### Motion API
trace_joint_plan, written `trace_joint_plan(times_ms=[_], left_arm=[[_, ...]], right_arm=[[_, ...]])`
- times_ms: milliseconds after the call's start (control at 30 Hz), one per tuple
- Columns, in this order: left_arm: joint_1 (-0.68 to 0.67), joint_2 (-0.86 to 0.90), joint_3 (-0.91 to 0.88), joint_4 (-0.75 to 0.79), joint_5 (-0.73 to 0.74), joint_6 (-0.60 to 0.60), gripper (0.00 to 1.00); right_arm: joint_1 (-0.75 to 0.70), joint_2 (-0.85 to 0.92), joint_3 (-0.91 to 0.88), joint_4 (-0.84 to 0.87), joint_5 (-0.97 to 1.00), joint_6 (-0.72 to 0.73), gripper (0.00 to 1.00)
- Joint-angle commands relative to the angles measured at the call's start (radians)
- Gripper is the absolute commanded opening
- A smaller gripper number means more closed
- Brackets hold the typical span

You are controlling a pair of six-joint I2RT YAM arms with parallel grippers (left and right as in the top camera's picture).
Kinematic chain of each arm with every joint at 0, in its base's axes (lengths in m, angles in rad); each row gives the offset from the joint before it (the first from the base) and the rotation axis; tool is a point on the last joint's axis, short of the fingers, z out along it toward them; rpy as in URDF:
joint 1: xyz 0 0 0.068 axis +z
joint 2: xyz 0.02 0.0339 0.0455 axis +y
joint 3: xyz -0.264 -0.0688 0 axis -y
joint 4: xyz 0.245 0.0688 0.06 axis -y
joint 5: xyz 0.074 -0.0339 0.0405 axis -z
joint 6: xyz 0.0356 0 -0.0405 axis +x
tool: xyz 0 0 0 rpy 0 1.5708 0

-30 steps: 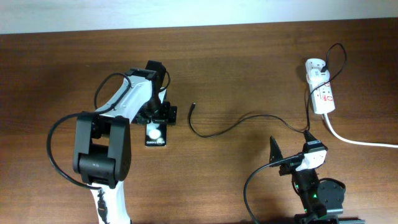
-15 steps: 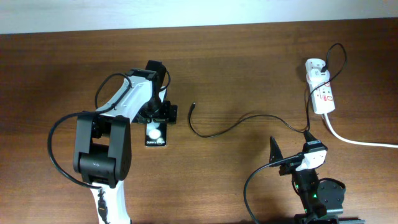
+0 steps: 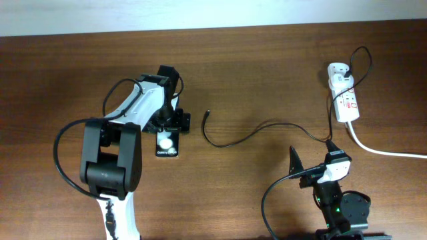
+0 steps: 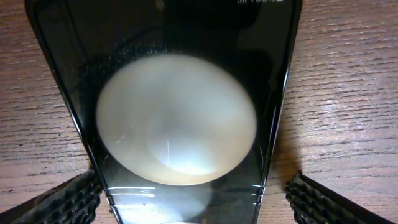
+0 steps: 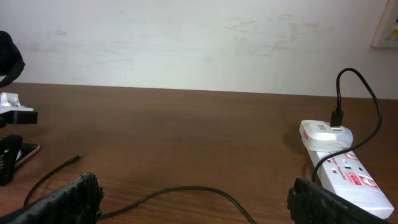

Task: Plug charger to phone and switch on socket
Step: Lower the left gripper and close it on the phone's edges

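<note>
The black phone (image 3: 167, 144) lies flat on the table with a round white reflection on its screen. My left gripper (image 3: 171, 125) is open, low over the phone's far end. In the left wrist view the phone (image 4: 180, 93) fills the frame, with one finger (image 4: 62, 202) on each side of it. The charger's thin black cable (image 3: 253, 130) runs from its small loose plug (image 3: 208, 113) to the white adapter (image 3: 337, 69) in the socket (image 3: 347, 101). My right gripper (image 3: 312, 159) is open and empty near the front edge, and the cable (image 5: 186, 191) lies on the table ahead of and below its fingers.
The socket's thick white cord (image 3: 383, 152) leaves toward the right edge. In the right wrist view the socket (image 5: 348, 177) is at the right, and the plug tip (image 5: 76, 158) and the left arm (image 5: 9, 93) at the far left. A pale wall stands behind the table.
</note>
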Motion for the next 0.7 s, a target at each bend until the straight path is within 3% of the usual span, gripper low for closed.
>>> trace_joint_plan(times_ms=[0,500,667], left_arm=[[-0.002,0.064,-0.013,0.011,0.035,-0.008,0.99],[-0.002,0.064,-0.013,0.014,0.043,-0.009,0.84],[-0.002,0.064,-0.013,0.014,0.086,-0.009,0.84]], right_arm=[[0.006,-0.008,-0.007,-0.001,0.005,0.006,0.99],[0.006,-0.008,-0.007,-0.001,0.005,0.006,0.99],[0.006,-0.008,-0.007,-0.001,0.005,0.006,0.99]])
